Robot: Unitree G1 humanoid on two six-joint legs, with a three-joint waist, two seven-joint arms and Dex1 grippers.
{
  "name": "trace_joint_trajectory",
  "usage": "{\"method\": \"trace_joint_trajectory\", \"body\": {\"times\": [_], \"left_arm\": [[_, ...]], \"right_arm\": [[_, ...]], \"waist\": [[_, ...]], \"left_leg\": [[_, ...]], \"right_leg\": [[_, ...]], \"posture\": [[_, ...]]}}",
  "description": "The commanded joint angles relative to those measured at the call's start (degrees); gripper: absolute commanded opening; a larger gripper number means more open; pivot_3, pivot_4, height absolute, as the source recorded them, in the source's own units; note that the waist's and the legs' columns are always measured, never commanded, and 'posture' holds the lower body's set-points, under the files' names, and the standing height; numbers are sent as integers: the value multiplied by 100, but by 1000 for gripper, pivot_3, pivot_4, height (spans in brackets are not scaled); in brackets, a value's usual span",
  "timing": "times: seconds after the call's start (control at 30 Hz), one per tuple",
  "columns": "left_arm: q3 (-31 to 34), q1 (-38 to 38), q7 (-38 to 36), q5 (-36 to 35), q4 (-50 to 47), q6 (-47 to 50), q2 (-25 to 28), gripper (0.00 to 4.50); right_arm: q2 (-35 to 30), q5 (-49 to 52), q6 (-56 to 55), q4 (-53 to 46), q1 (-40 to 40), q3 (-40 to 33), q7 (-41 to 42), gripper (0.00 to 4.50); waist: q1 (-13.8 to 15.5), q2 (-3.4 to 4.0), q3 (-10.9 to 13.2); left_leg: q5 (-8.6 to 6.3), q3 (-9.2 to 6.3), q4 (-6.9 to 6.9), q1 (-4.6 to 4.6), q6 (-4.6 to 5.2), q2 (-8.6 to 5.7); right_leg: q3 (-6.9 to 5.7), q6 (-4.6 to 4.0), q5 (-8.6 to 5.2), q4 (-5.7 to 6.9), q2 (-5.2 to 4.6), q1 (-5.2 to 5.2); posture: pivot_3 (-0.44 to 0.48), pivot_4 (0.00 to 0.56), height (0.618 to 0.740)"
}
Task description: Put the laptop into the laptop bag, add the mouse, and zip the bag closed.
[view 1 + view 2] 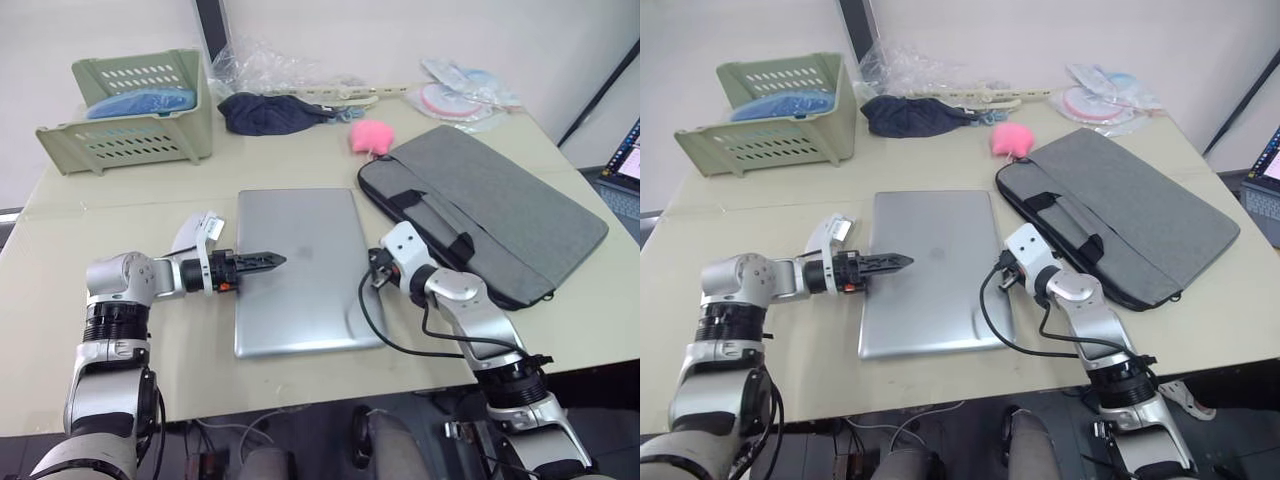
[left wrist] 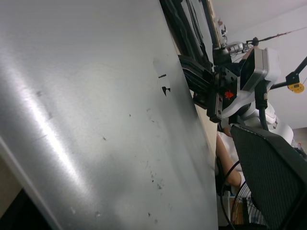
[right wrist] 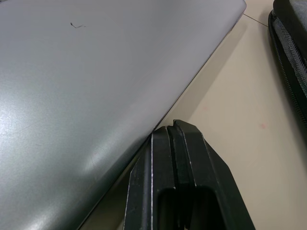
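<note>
Jaws on both arms were seen holding nothing, the left pair wide open and the right pair pressed together: the left gripper (image 1: 262, 262) lay over the left edge of the laptop's lid, and the right gripper (image 3: 173, 136) was set low at the laptop's right edge, on the bare strip between laptop and bag.

On the tabletop (image 1: 90, 230), the laptop bag (image 1: 500, 215) lay flat at the right, handles toward the laptop, a pink fluffy charm (image 1: 368, 134) at its far corner. It was judged soft and limp, so its mouth would need to be held open; whether the zip was open could not be told.

Just beside the bag, at the middle of the tabletop, the laptop (image 1: 300, 270) lay closed and flat. It was judged stiff, fairly heavy and smooth enough to slip, with no gap beneath; a hold was best taken across opposite side edges, or by an edge pushed past the tabletop's rim.

A white object (image 1: 196, 232), possibly the mouse, was seen behind the left gripper; it could not be identified with certainty. If so, it was judged light and glossy, best pinched across its narrow sides.
</note>
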Motion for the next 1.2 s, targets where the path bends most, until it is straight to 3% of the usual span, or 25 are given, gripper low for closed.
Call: {"method": "trace_joint_trajectory", "body": {"times": [0.03, 1.2], "left_arm": [[76, -52, 58, -261, -61, 41, -172, 4500], [147, 384, 264, -539, -1023, 156, -147, 4500]], "right_arm": [[80, 132, -54, -371, 55, 240, 272, 151], [-14, 188, 257, -884, 348, 152, 259, 151]], "waist": [[8, 0, 0], [24, -7, 7]], "left_leg": [[0, 0, 0, 0, 0, 0], [0, -1, -2, -5, 0, 1]], "right_leg": [[0, 0, 0, 0, 0, 0], [-4, 0, 0, -8, 2, -1]], "posture": [[0, 150, 740], [0, 150, 740]]}}
